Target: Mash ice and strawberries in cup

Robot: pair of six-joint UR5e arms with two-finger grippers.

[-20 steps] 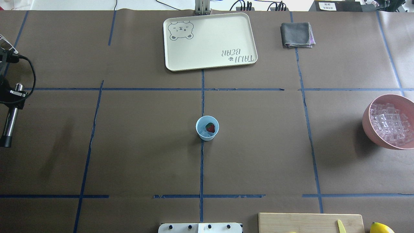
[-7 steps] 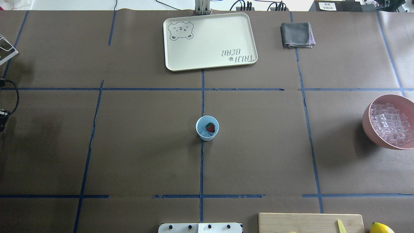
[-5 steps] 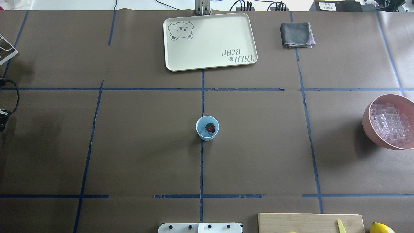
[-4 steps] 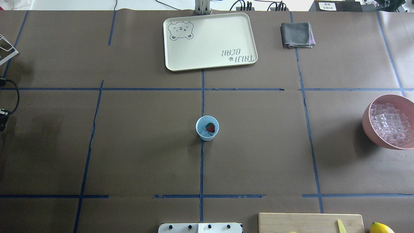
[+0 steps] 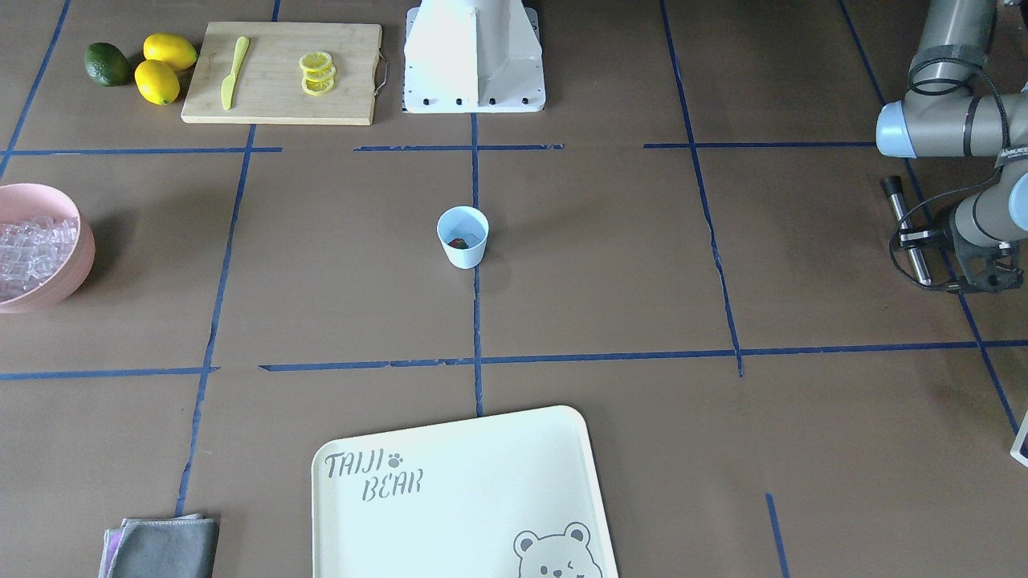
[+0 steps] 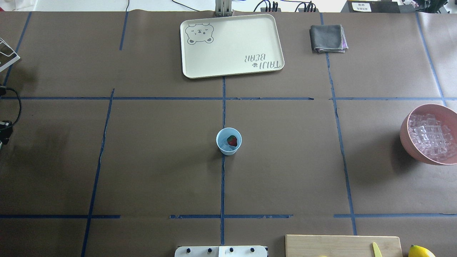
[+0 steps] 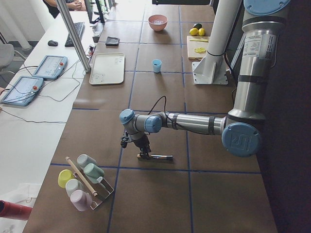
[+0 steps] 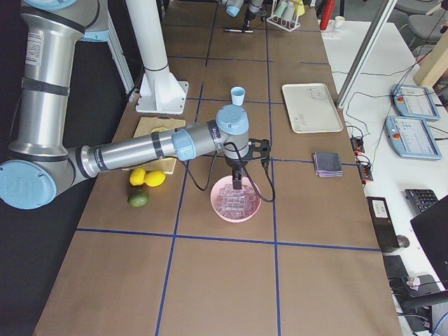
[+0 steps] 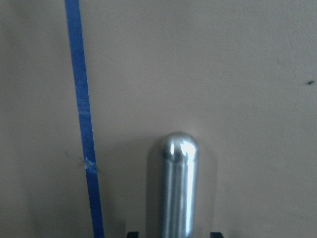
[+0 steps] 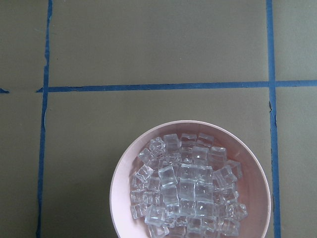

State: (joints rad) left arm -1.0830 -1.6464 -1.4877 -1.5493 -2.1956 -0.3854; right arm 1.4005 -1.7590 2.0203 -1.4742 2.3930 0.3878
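The pale blue cup (image 6: 228, 141) stands at the table's middle, also in the front view (image 5: 463, 237). One red strawberry (image 6: 232, 141) lies in it beside a little clear ice (image 6: 224, 144). More ice (image 10: 188, 191) fills the pink bowl (image 6: 405, 137) at the right edge. My left gripper (image 5: 918, 236) is far off at the table's left end, opening just above a metal pestle rod (image 9: 178, 188) that lies on the paper. My right gripper (image 8: 238, 183) hangs over the pink bowl; I cannot tell whether it is open or shut.
A cream bear tray (image 6: 232, 46) and a folded grey cloth (image 6: 328, 38) lie at the far side. A cutting board (image 5: 281, 72) with a yellow knife and lemon slices, two lemons (image 5: 165, 68) and the arm base (image 5: 474, 56) are at the near side. A cup rack (image 7: 82, 182) stands beside my left arm.
My left gripper has set the metal rod down on the paper and is opening, beyond the overhead view's edge. The cup and bowl have not moved.
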